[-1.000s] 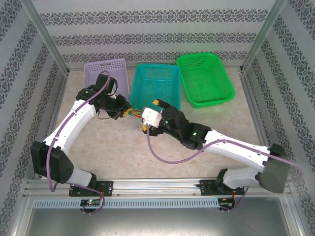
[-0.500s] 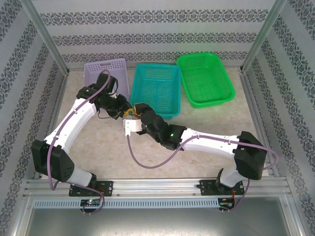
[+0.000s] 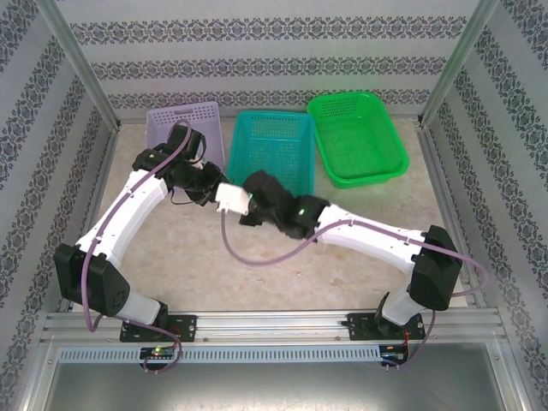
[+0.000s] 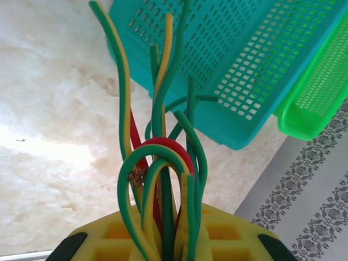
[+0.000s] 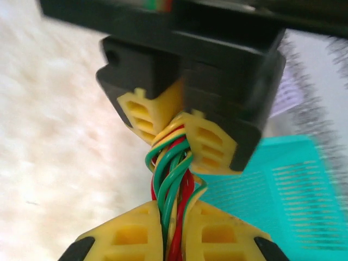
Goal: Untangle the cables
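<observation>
The cables [image 4: 163,163] are a bundle of thin green, yellow and red wires. In the left wrist view they rise out of my left gripper [image 4: 168,242], which is shut on them, and their loose ends fan upward. In the right wrist view my right gripper [image 5: 173,234] is shut on the same cables [image 5: 171,174] a short way below the left gripper [image 5: 174,130]. A twisted stretch of wire runs between the two. From the top view, both grippers meet in front of the teal basket: left gripper [image 3: 208,190], right gripper [image 3: 229,199]. The right wrist's white camera housing hides the bundle there.
Three baskets line the back of the table: purple basket [image 3: 184,120], teal basket [image 3: 274,147] and green basket [image 3: 355,137]. The teal basket [image 4: 244,65] stands close behind the grippers. A thick purple arm cable [image 3: 257,257] loops over the table in front.
The right arm swung left to the left gripper, and its jaws went from open to shut on the bundle. The left arm held still.
</observation>
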Controlling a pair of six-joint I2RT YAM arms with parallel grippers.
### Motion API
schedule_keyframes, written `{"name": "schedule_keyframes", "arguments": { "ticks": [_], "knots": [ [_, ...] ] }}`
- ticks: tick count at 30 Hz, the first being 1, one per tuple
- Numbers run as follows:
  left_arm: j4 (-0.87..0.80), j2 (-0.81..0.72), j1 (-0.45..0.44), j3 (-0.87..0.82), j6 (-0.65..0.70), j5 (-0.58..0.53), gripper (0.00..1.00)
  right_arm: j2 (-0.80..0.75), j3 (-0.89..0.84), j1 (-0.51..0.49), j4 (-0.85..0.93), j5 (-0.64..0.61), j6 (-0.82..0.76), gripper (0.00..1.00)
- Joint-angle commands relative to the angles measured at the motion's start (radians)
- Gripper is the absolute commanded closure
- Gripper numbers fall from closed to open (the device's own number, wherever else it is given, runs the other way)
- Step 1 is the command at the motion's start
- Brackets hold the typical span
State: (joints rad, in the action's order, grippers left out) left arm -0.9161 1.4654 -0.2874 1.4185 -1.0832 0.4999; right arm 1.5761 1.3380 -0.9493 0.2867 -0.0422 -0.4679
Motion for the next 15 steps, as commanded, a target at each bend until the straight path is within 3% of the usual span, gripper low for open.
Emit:
{"name": "schedule_keyframes", "arguments": {
  "ticks": [1,4,7,12,15],
  "knots": [
    [0.088,-0.07,-0.006,0.049,-0.002,0.002,1.0,-0.003,0.024,0.158,0.209,0.557,0.442,1.0],
    [0.174,-0.095,-0.005,0.033,-0.006,0.008,1.0,0.025,-0.008,0.25,0.137,0.864,0.665,1.0],
    [0.23,-0.104,-0.006,0.013,-0.018,0.02,1.0,0.038,-0.028,0.269,0.114,0.976,0.73,1.0],
    [0.201,-0.095,-0.006,0.004,-0.032,0.023,1.0,-0.022,-0.047,0.264,0.17,0.763,0.607,0.99],
    [0.168,-0.079,-0.005,0.006,-0.038,0.031,1.0,-0.077,-0.044,0.229,0.197,0.534,0.5,0.57]
  ]
}}
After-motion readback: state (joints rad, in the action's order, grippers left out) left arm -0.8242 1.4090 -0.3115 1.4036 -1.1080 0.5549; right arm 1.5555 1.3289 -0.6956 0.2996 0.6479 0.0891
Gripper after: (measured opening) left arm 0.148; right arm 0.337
